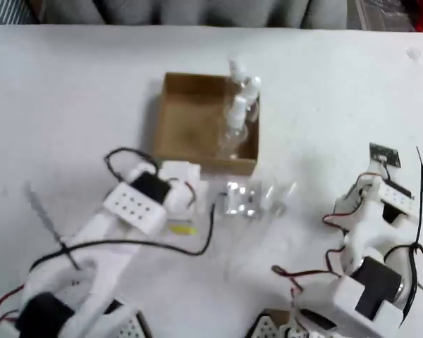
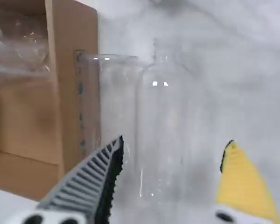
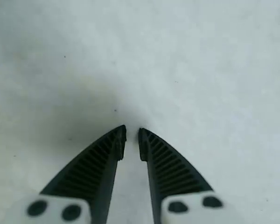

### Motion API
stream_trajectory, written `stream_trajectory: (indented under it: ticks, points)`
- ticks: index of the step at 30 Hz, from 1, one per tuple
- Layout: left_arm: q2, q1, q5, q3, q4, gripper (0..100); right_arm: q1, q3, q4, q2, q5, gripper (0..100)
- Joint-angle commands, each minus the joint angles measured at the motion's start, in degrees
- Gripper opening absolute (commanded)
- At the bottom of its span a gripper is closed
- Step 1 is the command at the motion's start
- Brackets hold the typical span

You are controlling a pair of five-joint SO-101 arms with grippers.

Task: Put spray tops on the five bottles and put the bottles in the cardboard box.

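Note:
The cardboard box [image 1: 197,120] sits mid-table, with several clear bottles with white spray tops [image 1: 237,105] lying along one side of it. Just outside its near wall are clear bottles without tops [image 1: 248,200]. My left gripper [image 2: 175,142] is open, its grey finger [image 2: 95,179] and yellow finger [image 2: 242,182] on either side of one topless bottle [image 2: 165,135]; a second clear bottle [image 2: 113,100] lies beside it against the box wall [image 2: 74,93]. My right gripper [image 3: 132,135] is shut and holds nothing, hovering over bare table.
The left arm [image 1: 134,204] stretches from the near left toward the box's front. The right arm [image 1: 370,232] stands at the near right, apart from the bottles. Black and red cables [image 1: 162,245] trail on the white table [image 1: 70,91].

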Motion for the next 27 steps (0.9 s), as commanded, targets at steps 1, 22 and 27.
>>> stream_trajectory:
  ticks: [1, 22, 27]
  points:
    - [5.5, 0.2, 3.2, -7.1, -2.3, 31, -1.5, -2.2, 0.6, 0.1, 0.1, 1.8]
    - [27.6, 2.2, 6.4, -15.1, -5.7, 31, -1.7, -2.2, 0.5, 0.1, 0.5, 1.8]
    - [27.8, 1.2, 6.4, -14.9, -5.5, 17, -1.7, -2.2, 0.4, 0.1, 0.5, 1.8]
